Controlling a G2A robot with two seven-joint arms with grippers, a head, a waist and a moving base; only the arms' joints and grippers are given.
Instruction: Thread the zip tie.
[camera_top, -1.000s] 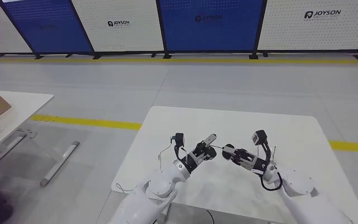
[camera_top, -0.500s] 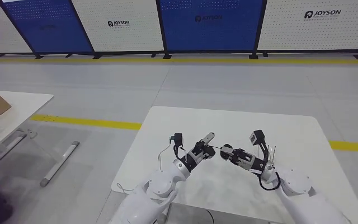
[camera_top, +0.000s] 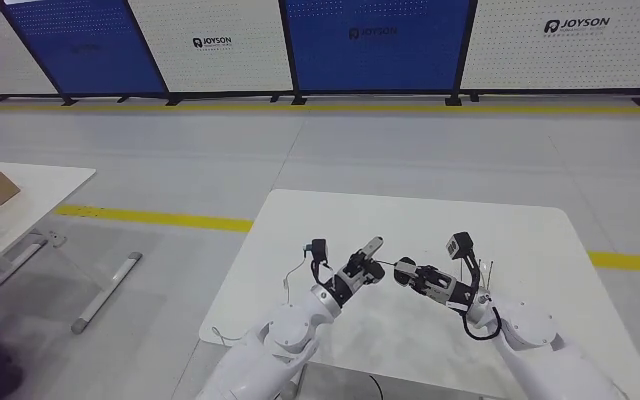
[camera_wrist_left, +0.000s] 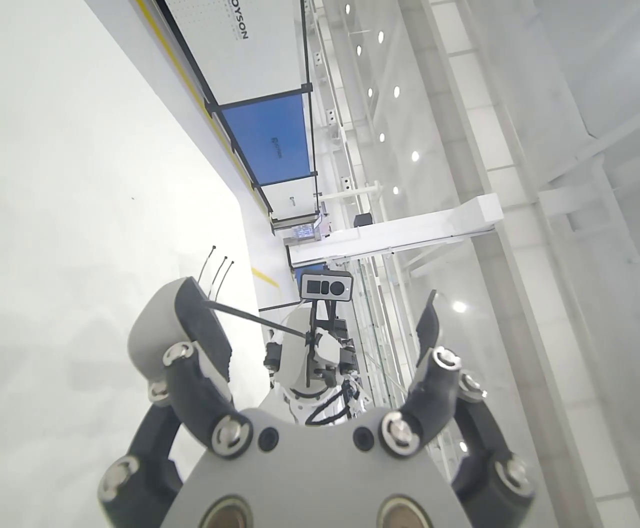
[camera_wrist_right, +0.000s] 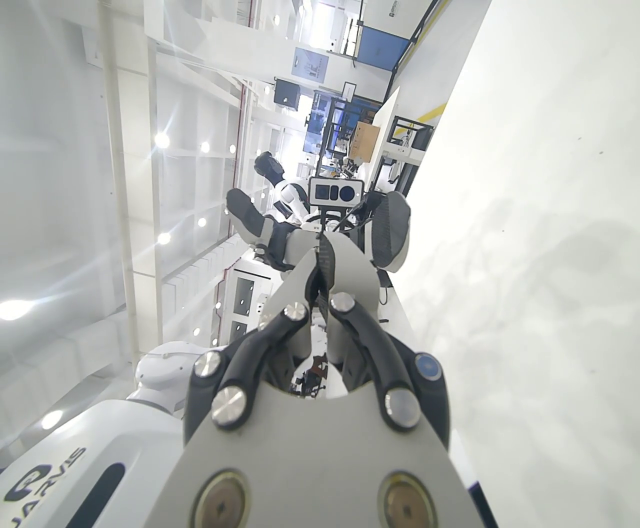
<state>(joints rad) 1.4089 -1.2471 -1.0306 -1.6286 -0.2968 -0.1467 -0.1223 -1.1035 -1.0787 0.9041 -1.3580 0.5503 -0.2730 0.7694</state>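
Holding the zip tie (camera_wrist_left: 255, 320) above the surface (camera_top: 420, 215), my right pincer (camera_wrist_right: 320, 250) is clenched on it; its tip touches a pad (camera_wrist_left: 202, 325) of my gaping left pincer (camera_wrist_left: 315, 320). Light, springy, slick: I'd grip near the tip.

Black on white, with grey claws

You have a thin black zip tie (camera_wrist_left: 255, 317) against a plain white counter (camera_top: 420, 220). The left claw (camera_wrist_left: 312, 305) shows pale grey shells, black textured pads and silver bolts, and the right claw (camera_wrist_right: 322, 250) matches it in grey and black. The spare ties (camera_wrist_left: 217, 272) are black too. The grey floor (camera_top: 400, 150) carries a yellow stripe (camera_top: 150, 216), and the panels (camera_top: 375, 40) alternate blue and white.
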